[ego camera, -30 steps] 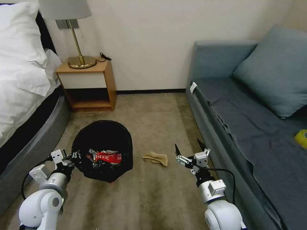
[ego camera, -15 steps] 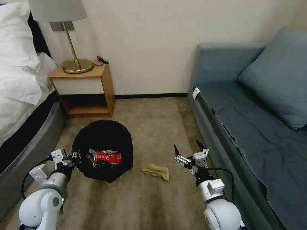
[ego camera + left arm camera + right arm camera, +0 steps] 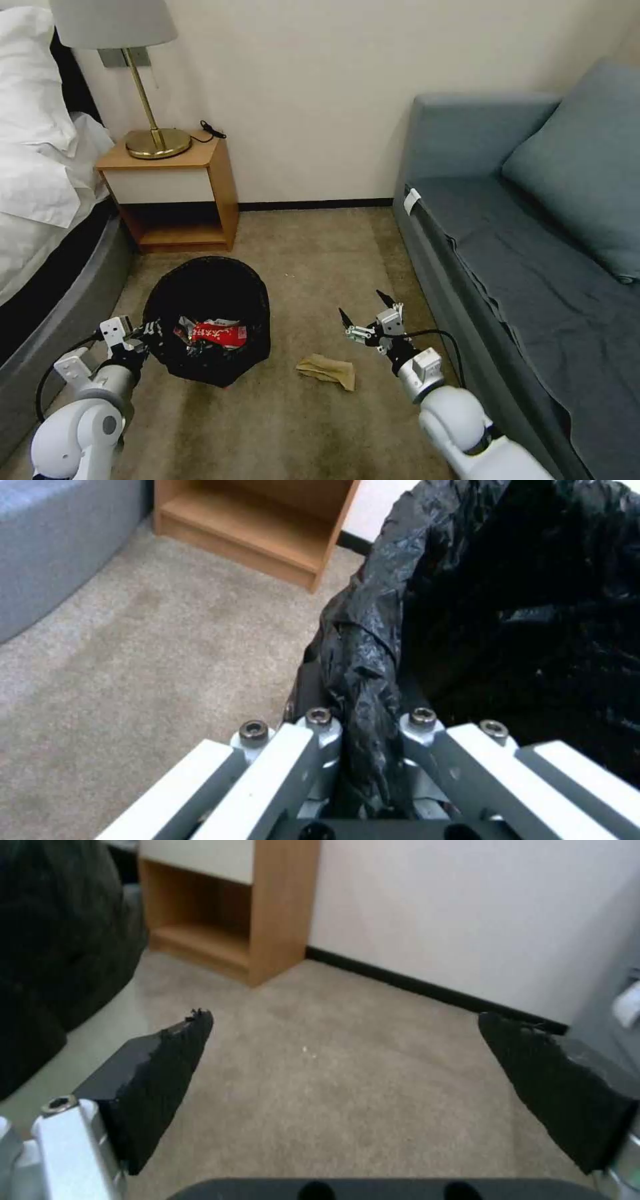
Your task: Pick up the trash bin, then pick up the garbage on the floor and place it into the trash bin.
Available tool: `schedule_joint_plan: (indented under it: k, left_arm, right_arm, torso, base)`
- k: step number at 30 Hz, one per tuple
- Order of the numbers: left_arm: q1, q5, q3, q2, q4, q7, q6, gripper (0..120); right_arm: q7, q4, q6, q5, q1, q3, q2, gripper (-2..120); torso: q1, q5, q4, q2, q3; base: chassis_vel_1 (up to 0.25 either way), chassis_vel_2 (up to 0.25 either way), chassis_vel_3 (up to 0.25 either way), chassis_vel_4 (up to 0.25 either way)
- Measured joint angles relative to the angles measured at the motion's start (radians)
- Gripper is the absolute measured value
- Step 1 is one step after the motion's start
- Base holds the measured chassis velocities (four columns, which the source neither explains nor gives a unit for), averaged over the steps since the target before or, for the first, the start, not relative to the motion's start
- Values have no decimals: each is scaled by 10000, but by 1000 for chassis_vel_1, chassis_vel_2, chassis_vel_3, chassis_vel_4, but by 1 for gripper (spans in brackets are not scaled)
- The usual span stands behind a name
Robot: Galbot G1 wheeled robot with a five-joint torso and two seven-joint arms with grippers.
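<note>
A: Two grippers were in your head view. How did each one stand?

B: Your left gripper (image 3: 148,331) sat low at the near left, its fingers closed tight on the black bag at the rim of the trash bin (image 3: 208,293). From the left wrist, you could see a fold of that plastic pinched between the fingers (image 3: 319,740), with the bin (image 3: 520,605) just beyond.

A: And the right one?

B: Your right gripper (image 3: 365,308) hung above the carpet (image 3: 320,253) between the bin and the sofa (image 3: 533,267), fingers spread wide and holding nothing. From the right wrist, the two dark fingertips (image 3: 163,1060) stood far apart with bare carpet (image 3: 347,1080) between them.

A: Where was the trash?

B: The crumpled tan paper (image 3: 328,370) lay on the carpet, near your right gripper, just nearer to you and slightly left of it, not touched. A red-and-white wrapper (image 3: 217,332) lay inside the bin among other scraps you could not make out.

A: And the bin?

B: It stood tilted toward you, in front of the wooden nightstand (image 3: 177,193), right of the bed (image 3: 40,200).
</note>
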Motion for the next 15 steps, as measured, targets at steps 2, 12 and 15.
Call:
schedule_joint_plan:
  k: [2, 12, 15]
  left_arm:
    - [33, -36, -43, -20, 0, 80, -13, 4]
    - [-104, -382, -407, 244, 250, 265, -85, 4]
    - [-94, -481, -472, 307, 288, 326, -100, 4]
  right_arm:
    - [-16, -438, -106, 620, 775, -741, -332, 100]
    - [-167, -2652, -391, 1587, 3223, -3110, -105, 100]
    - [-295, -3203, -602, 1735, 3937, -3761, -81, 100]
  torso:
    - [1, 2, 1, 0, 1]
    - [1, 2, 1, 0, 1]
    - [1, 2, 1, 0, 1]
  base:
    - [0, 0, 0, 0]
    - [0, 0, 0, 0]
    - [0, 0, 0, 0]
